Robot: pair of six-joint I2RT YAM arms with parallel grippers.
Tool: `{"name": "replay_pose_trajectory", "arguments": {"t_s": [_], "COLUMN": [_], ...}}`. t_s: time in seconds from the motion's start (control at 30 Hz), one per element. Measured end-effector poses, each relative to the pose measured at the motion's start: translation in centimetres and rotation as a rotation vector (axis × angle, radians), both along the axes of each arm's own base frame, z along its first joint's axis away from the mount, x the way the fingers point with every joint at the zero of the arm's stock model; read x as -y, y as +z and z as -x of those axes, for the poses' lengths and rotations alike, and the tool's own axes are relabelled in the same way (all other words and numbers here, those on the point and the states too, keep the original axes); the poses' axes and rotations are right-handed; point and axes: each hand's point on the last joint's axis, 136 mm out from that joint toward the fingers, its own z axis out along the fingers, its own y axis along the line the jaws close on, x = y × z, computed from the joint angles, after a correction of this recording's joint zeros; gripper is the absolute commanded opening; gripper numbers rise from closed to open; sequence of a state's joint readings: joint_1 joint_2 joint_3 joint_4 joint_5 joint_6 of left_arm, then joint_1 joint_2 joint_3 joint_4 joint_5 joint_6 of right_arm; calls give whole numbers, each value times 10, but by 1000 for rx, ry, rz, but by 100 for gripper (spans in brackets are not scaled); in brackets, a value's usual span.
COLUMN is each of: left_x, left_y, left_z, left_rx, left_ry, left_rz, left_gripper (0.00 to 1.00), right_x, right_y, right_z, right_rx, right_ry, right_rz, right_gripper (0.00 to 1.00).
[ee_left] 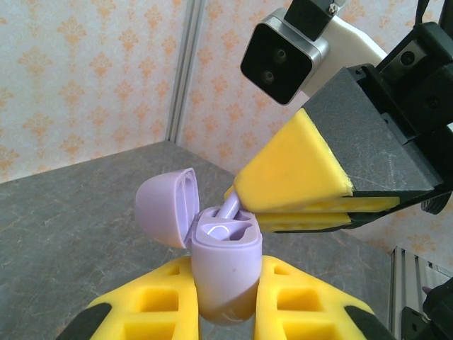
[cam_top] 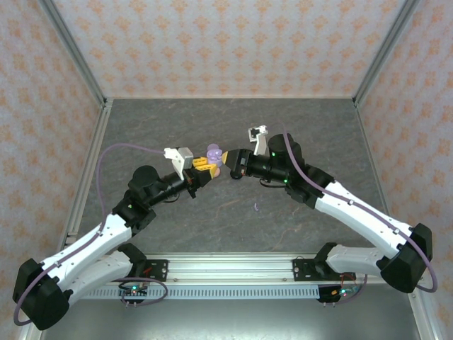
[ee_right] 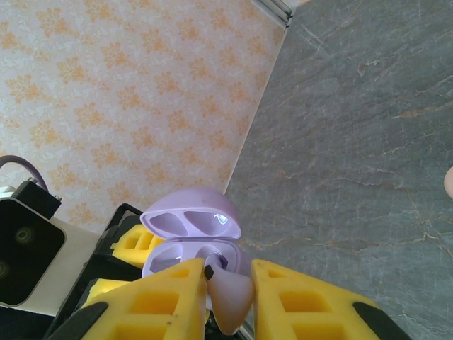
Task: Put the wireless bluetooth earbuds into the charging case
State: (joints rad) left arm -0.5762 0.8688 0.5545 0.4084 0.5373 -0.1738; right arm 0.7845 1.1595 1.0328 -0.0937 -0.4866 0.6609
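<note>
My left gripper (cam_top: 203, 168) (ee_left: 225, 273) is shut on a lavender charging case (ee_left: 225, 265) (cam_top: 214, 153), held upright above the table's middle. Its lid (ee_left: 164, 209) stands open to the left in the left wrist view. My right gripper (cam_top: 230, 164) (ee_right: 228, 273) is shut on a lavender earbud (ee_right: 231, 301). Its yellow fingers (ee_left: 294, 173) reach in from the right and hold the earbud's stem (ee_left: 231, 207) in the case's far socket. The near socket (ee_left: 221, 231) holds a lavender shape I cannot tell from an earbud. In the right wrist view the case (ee_right: 185, 249) and lid (ee_right: 191, 214) sit just beyond the fingertips.
A tiny lavender piece (cam_top: 256, 207) lies on the grey table (cam_top: 212, 227) in front of the grippers. Something pale pink (ee_right: 448, 183) shows at the right wrist view's right edge. Patterned walls close off three sides, and a metal rail (cam_top: 226, 273) runs along the near edge.
</note>
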Motion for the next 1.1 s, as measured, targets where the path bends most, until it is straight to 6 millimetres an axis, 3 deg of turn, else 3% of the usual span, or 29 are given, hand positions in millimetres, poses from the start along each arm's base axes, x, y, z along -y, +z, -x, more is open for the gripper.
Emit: {"name": "replay_pose_trajectory", "arguments": {"t_s": [0.37,0.57,0.7,0.9,1.1], "left_x": [1,2,2,5,6], "left_y": [0,2,4,-1,-1], "left_z": [1,6,8,12,15], "left_rx": [2,22,32,25,37], "left_ry": [-6,-30,-38,-65,-85], "left_rz": [-1,-7,-9,-31,-43], "left_gripper": [7,7,7,7,7], "right_x": [-1,5,9,12,12], "right_y": [5,14,9,5,13], "right_z": [1,8,13,17,25], "right_rx": [65,165,194,212,241], "right_ry": [33,100,150,194,252], "right_rz": [46,163,216,253,258], "right_gripper": [21,21,20,20,19]}}
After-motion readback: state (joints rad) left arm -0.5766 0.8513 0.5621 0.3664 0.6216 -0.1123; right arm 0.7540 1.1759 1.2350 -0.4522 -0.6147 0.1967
